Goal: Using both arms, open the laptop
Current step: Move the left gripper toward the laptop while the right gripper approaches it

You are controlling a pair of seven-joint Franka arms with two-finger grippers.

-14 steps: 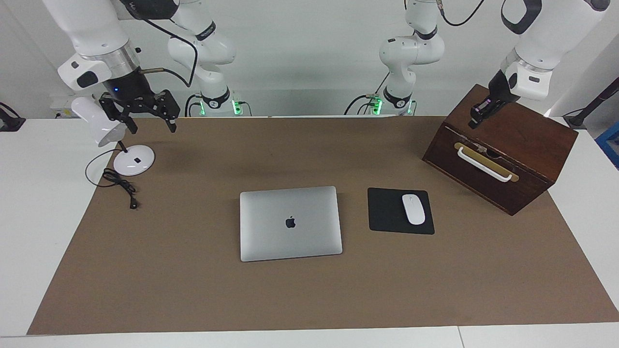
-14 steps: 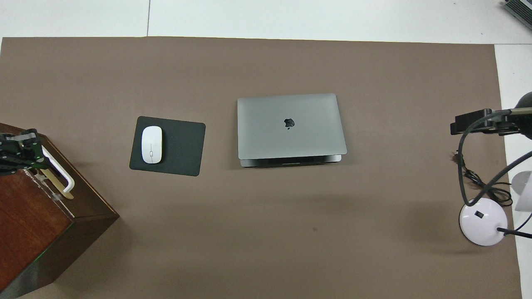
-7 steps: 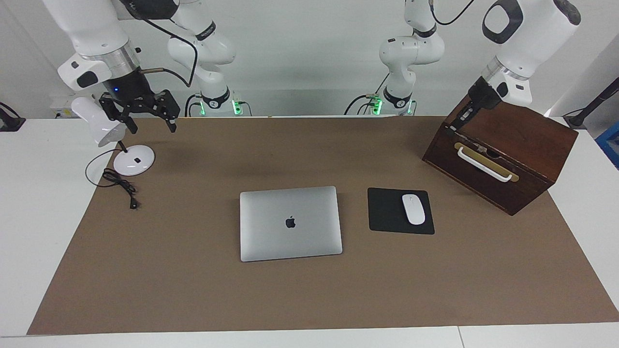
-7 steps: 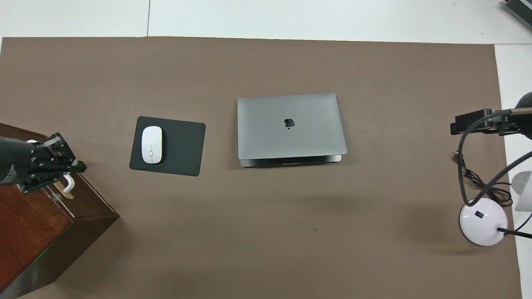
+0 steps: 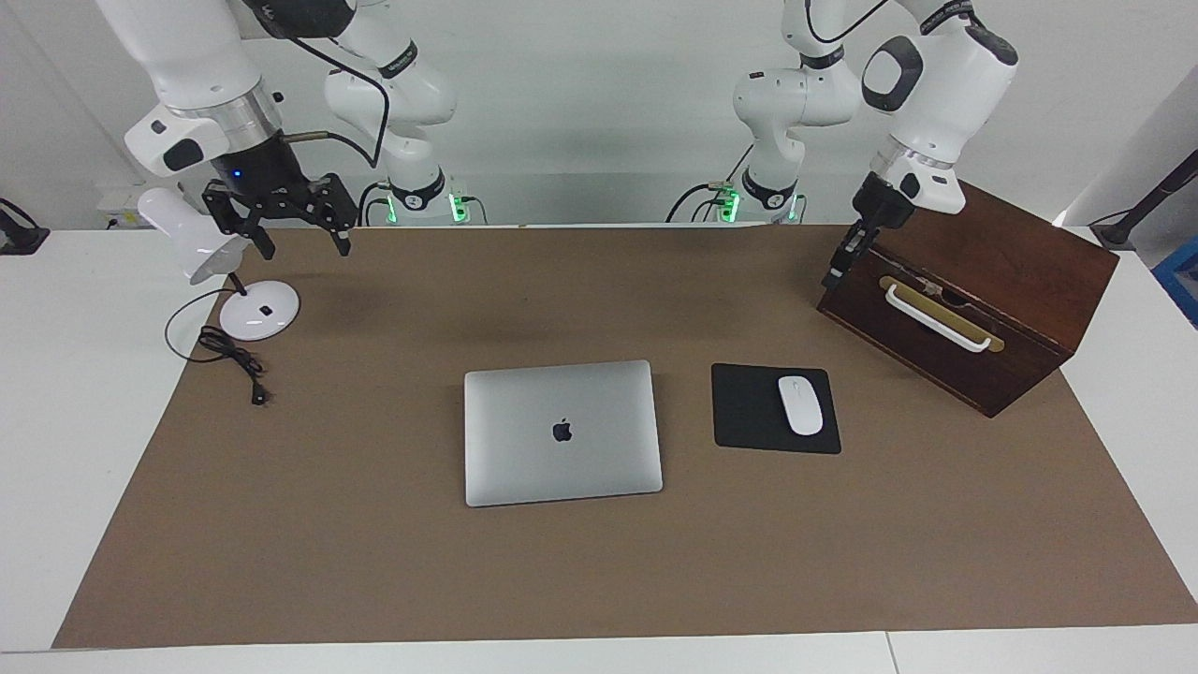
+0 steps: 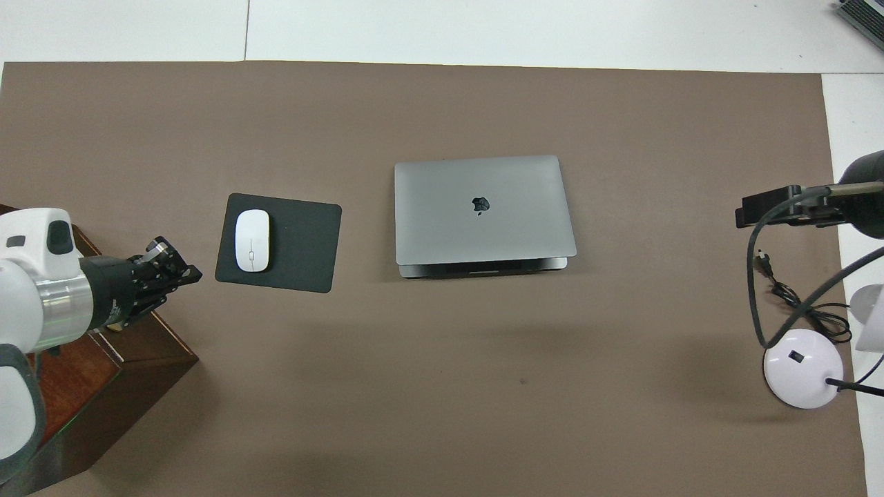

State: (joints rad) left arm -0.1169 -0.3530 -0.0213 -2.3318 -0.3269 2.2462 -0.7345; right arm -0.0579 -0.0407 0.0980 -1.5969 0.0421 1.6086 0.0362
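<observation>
The silver-grey laptop (image 5: 562,431) (image 6: 483,207) lies closed and flat on the brown mat (image 5: 374,562), apple logo up, in the middle of the table. My left gripper (image 5: 833,271) (image 6: 192,274) is shut on nothing and hangs by the upper corner of the wooden box, over the mat between the box and the mouse pad. My right gripper (image 5: 304,248) (image 6: 742,217) is open and holds nothing. It hangs in the air at the right arm's end of the table, beside the desk lamp's head. Neither gripper touches the laptop.
A dark wooden box (image 5: 992,271) (image 6: 69,386) with a white handle (image 5: 936,316) stands at the left arm's end. A black mouse pad (image 5: 744,412) (image 6: 304,241) beside the laptop carries a white mouse (image 5: 800,404) (image 6: 251,239). A white desk lamp (image 5: 257,314) (image 6: 801,369) and its cable (image 5: 234,360) sit at the right arm's end.
My left arm has swung from above the wooden box toward the table's middle, its gripper now off the box's corner. My right gripper has shifted slightly toward the middle. The laptop has not moved.
</observation>
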